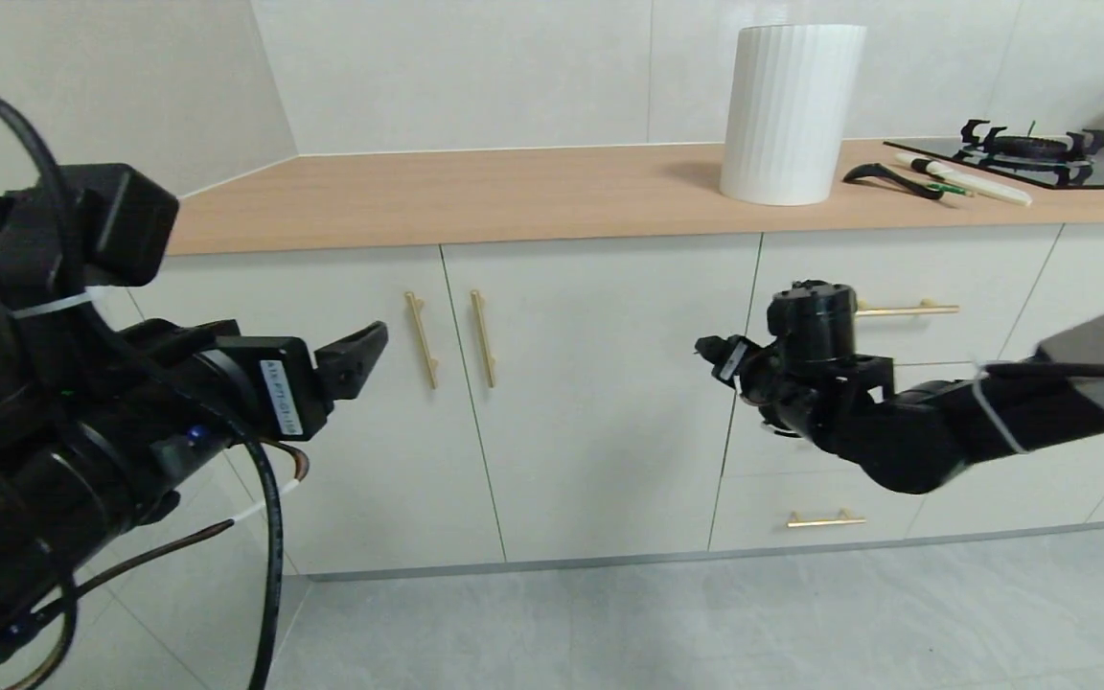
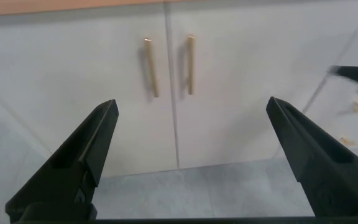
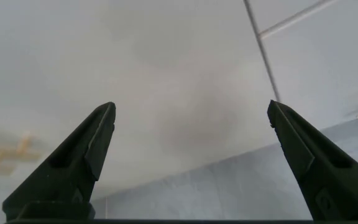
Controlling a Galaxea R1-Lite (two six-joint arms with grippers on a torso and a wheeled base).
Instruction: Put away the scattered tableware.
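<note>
The scattered tableware lies on the wooden counter at the far right: a black curved utensil and a long white utensil with a thin green piece beside it. A tall white ribbed container stands just left of them. My left gripper hangs in front of the cabinet doors, below counter height, open and holding nothing. My right gripper is level with the drawer fronts, also open and holding nothing, close to a pale cabinet face.
A black gas hob sits at the counter's right end. Two cabinet doors carry vertical gold handles; the drawers to the right have horizontal gold handles. Grey tiled floor lies below.
</note>
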